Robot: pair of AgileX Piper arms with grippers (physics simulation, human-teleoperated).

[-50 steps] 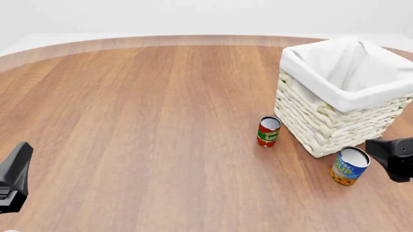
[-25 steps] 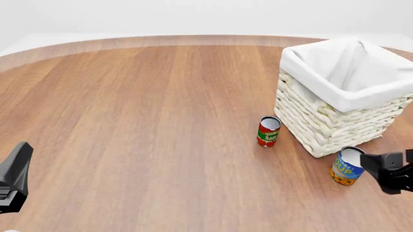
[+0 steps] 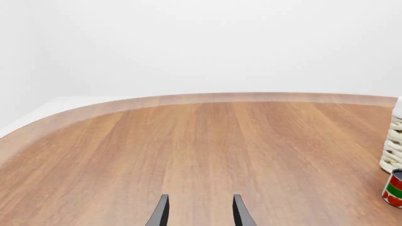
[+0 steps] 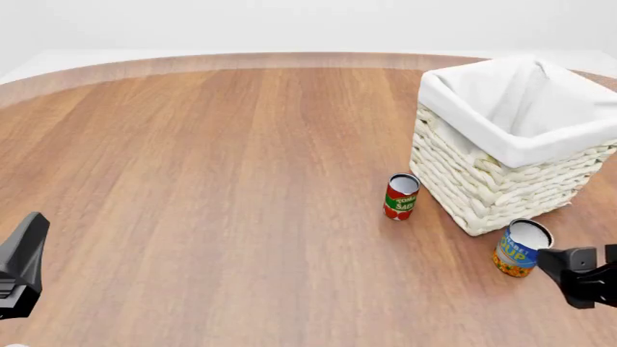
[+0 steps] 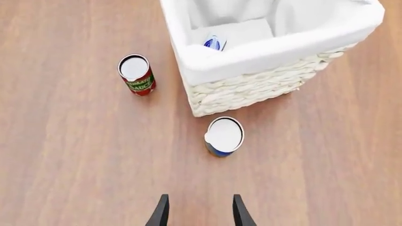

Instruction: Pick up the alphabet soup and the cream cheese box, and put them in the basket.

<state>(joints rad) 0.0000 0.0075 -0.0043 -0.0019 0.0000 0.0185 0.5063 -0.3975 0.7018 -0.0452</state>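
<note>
Left tool (image 3: 198,213) is idling open and empty, well apart at the wooden tabletop's (image 4: 212,181) left. The short blue and yellow soup can (image 4: 521,248) is standing upright just beside the woven cream-white rope basket (image 4: 492,184), straight ahead of the right tool (image 5: 198,212), which is hovering open, gripping nothing, clearly the nearer arm.

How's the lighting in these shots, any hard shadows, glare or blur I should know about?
Front view: flat, even light, everything sharp, only faint soft shading beside the cream-white woven rope basket. Right wrist view: equally crisp; no glare on the silver-white top of the short blue and yellow soup can. Left wrist view: a plain, near-white backdrop behind the brown wooden table, no blur.
</note>
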